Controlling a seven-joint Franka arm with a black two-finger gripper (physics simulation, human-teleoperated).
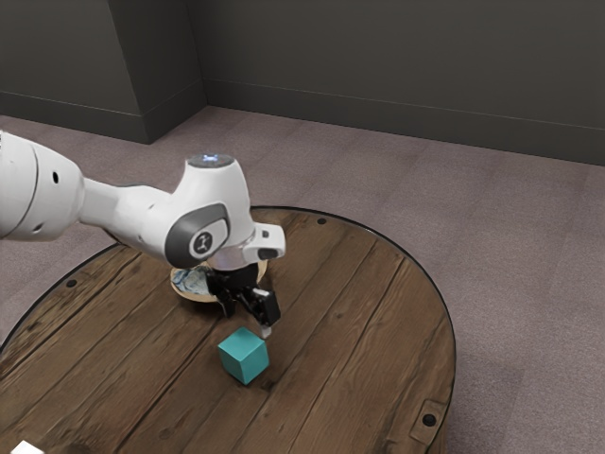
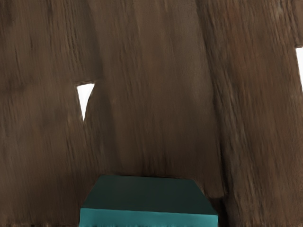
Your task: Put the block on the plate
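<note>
The teal block (image 1: 244,357) sits on the wooden tabletop (image 1: 359,293), off the plate. Just beyond it hangs the gripper (image 1: 248,323), jaws wide and empty. Farther back, toward the exterior view's left, the plate (image 1: 193,298) lies partly hidden behind the gripper.

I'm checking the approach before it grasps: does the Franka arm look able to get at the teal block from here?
Probably yes: the gripper hangs open close to the teal block, and nothing seems to stand between them.
</note>
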